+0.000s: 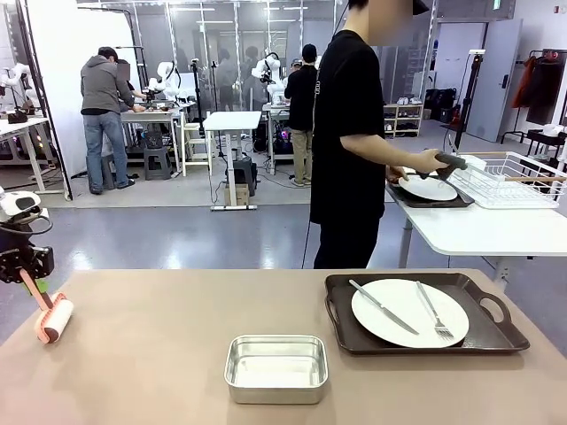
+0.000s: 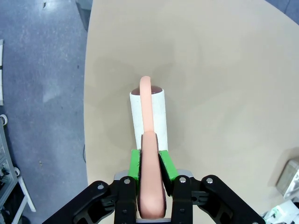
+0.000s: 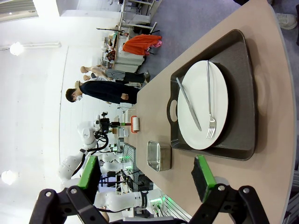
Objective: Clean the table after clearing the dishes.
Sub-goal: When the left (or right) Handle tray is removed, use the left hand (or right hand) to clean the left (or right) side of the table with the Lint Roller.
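My left gripper (image 1: 29, 276) (image 2: 150, 170) is shut on the pink handle of a lint roller (image 1: 53, 319), at the tan table's (image 1: 159, 354) far left edge. The roller's white drum (image 2: 148, 114) rests on the tabletop. A white plate (image 1: 410, 312) with a knife and a fork lies on a dark brown tray (image 1: 496, 332) at the right of the table. My right gripper (image 3: 146, 173) is open and hovers apart from that tray (image 3: 243, 93) and plate (image 3: 203, 105). The person's hand holds a plate on a second tray, which rests on the white table.
A small steel pan (image 1: 276, 367) (image 3: 159, 156) stands near the table's front middle. A white wire rack (image 1: 509, 177) sits on the white side table (image 1: 478, 232) at the back right. The person stands between the two tables.
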Tool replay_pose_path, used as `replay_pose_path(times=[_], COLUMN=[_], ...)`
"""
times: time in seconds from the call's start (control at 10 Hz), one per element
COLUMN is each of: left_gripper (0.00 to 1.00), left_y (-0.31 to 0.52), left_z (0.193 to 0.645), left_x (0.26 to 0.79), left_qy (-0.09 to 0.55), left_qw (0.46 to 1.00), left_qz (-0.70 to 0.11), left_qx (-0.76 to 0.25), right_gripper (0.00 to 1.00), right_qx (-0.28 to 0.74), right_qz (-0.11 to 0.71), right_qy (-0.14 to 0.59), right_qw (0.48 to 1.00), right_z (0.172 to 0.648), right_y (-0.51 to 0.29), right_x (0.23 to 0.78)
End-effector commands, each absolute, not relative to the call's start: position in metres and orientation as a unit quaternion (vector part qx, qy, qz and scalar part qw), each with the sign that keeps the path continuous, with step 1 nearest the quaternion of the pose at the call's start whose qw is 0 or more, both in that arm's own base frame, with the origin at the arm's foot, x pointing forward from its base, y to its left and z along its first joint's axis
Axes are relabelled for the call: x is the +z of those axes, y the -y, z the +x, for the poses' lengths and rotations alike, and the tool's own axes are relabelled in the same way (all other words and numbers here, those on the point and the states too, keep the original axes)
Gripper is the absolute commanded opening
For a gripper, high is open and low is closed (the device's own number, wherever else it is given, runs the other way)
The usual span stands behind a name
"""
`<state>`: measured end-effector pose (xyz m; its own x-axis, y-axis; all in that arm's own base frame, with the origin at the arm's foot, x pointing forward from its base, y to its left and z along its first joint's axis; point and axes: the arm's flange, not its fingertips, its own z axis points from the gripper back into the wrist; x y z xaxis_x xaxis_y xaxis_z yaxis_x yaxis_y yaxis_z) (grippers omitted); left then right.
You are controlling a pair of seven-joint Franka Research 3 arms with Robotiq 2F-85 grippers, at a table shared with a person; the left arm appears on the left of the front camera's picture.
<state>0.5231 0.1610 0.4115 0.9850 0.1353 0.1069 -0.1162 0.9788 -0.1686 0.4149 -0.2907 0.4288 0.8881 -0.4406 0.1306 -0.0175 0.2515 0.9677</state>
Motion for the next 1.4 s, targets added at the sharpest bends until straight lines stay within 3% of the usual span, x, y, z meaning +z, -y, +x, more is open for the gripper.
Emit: replay_pose_path(times=[0.0, 0.8, 1.3], left_gripper=[0.22, 0.22, 0.22], left_y=[-0.158, -0.076, -0.048], left_z=[0.512, 0.486, 0.486], left_x=[0.4, 0.527, 0.547], left_qy=[0.045, 0.079, 0.098], left_qw=[0.995, 0.996, 0.994], left_qz=[-0.048, 0.034, 0.038], left_qx=[0.071, 0.031, 0.013], right_gripper=[1.0, 1.0, 1.0], right_qx=[-0.136, -0.136, -0.136], right_qz=[0.596, 0.596, 0.596], right_qy=[0.195, 0.195, 0.195], right_qw=[0.767, 0.767, 0.767], right_z=[0.414, 0.414, 0.414], right_y=[0.29, 0.29, 0.29], right_x=[0.432, 0.432, 0.432])
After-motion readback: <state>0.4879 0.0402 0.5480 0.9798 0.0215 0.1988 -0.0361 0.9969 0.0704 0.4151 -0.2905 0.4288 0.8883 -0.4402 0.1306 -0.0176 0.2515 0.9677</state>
